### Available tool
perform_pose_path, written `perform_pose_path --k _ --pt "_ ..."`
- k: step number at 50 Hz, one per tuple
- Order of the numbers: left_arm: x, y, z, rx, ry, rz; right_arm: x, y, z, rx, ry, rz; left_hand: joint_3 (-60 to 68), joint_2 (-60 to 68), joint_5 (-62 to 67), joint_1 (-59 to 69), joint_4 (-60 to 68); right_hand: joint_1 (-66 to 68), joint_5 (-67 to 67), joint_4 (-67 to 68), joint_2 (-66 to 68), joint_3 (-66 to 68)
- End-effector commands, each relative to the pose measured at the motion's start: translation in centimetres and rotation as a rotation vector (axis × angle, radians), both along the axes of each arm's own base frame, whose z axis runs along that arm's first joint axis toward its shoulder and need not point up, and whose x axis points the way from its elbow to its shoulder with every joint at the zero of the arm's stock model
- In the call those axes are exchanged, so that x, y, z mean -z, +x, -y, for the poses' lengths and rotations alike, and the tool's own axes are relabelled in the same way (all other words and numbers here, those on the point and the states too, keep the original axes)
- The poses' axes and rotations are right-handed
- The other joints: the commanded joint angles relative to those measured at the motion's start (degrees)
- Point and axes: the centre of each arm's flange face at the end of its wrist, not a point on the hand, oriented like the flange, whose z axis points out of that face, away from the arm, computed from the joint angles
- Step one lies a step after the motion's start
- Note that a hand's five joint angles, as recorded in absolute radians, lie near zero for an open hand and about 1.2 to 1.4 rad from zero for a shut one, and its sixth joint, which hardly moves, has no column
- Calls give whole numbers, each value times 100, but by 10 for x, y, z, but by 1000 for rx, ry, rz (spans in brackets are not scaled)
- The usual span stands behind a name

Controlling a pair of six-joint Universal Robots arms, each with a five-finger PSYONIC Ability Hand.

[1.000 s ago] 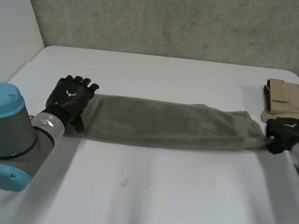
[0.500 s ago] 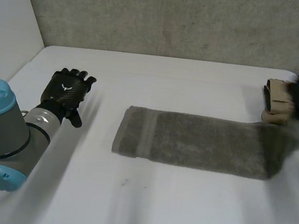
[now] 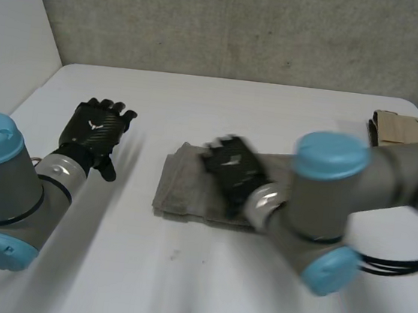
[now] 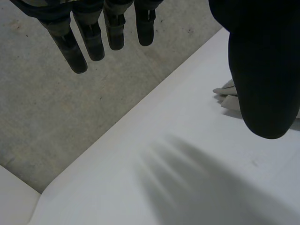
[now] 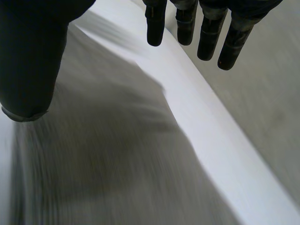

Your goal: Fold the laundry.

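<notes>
A grey towel (image 3: 181, 192) lies folded in the middle of the white table (image 3: 179, 289). My right hand (image 3: 230, 170) hovers over the towel's left part, fingers straight and open, holding nothing. In the right wrist view the towel (image 5: 93, 164) spreads under the palm of that hand (image 5: 33, 56), with the table's far edge beyond the fingertips. My left hand (image 3: 95, 130) hovers open above the table to the left of the towel, apart from it. In the left wrist view that hand (image 4: 93, 37) has straight fingers, and a bit of pale cloth (image 4: 228, 96) shows beside the thumb.
A folded beige garment (image 3: 404, 130) lies at the table's back right corner. The right arm (image 3: 331, 208) reaches across the towel's right part and hides it. A grey wall runs behind the table's far edge.
My right hand swung from the table's right end to the left with the towel's end, then opened over it. The towel is now shorter. The left hand barely moved.
</notes>
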Motion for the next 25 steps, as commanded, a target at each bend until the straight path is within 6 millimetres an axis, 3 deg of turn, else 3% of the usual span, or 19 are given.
perform_pose_path --k 1,3,5,7,8,9,15,19,20,25 --pt "1 -1 0 5 0 0 4 -100 30 327 219 26 -224 -177 -304 -170 -171 -167 -405 -354 -277 -214" --pt "1 -2 0 5 2 1 13 -109 28 341 251 8 -224 -177 -304 -170 -171 -167 -405 -354 -277 -214" --pt "2 -3 -1 8 3 1 24 -120 27 363 275 -23 -224 -177 -304 -170 -171 1447 1209 1261 1337 1401" --pt "2 -4 -3 14 6 2 28 -125 28 375 269 -49 -224 -177 -304 -170 -171 3313 3075 3127 3203 3267" --pt "3 -5 -4 17 7 3 31 -127 30 374 248 -67 -224 -177 -304 -170 -171 5654 5417 5468 5544 5608" --pt "3 -5 -4 17 7 3 31 -129 33 376 229 -72 -224 -177 -304 -170 -171 6760 6522 6574 6650 6714" --pt "-2 -8 -7 28 -4 -1 11 -122 56 383 56 -63 -224 -177 -304 -170 -171 6833 6595 6646 6723 6786" --pt "-9 -8 -8 26 -20 -8 -19 -75 45 271 -42 4 -224 -177 -304 -170 -171 6833 6595 6646 6723 6786" --pt "-12 -8 -9 26 -27 -10 -33 -50 32 199 -79 39 -224 -177 -304 -170 -171 6833 6595 6646 6723 6786" --pt "-22 -9 -8 28 -57 -23 -41 10 -6 9 -116 90 -224 -177 -304 -170 -171 6833 6595 6646 6723 6786"
